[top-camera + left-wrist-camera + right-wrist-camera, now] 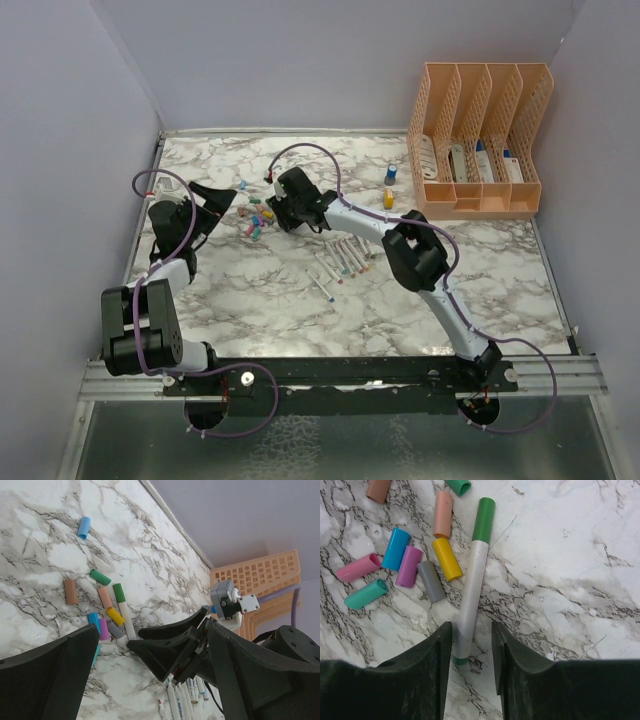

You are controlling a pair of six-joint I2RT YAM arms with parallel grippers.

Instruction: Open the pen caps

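Note:
A white pen (472,580) with a green cap (483,517) on it lies flat on the marble table. My right gripper (472,630) is open, low over the table, with the pen's tail end between its fingers, close to the left one. Several loose pen caps lie beside it: pink (354,567), teal (366,594), blue (396,549), purple (409,566), grey (431,581), yellow (446,559). In the top view the right gripper (275,205) is at this cluster (255,222). My left gripper (215,200) is wide open and empty, just left of the cluster, facing the right gripper.
Several uncapped white pens (345,258) lie in a row right of the cluster. A blue cylinder (391,173) and a yellow block (388,198) stand further back. An orange file organizer (480,140) stands at the back right. Walls close in the table.

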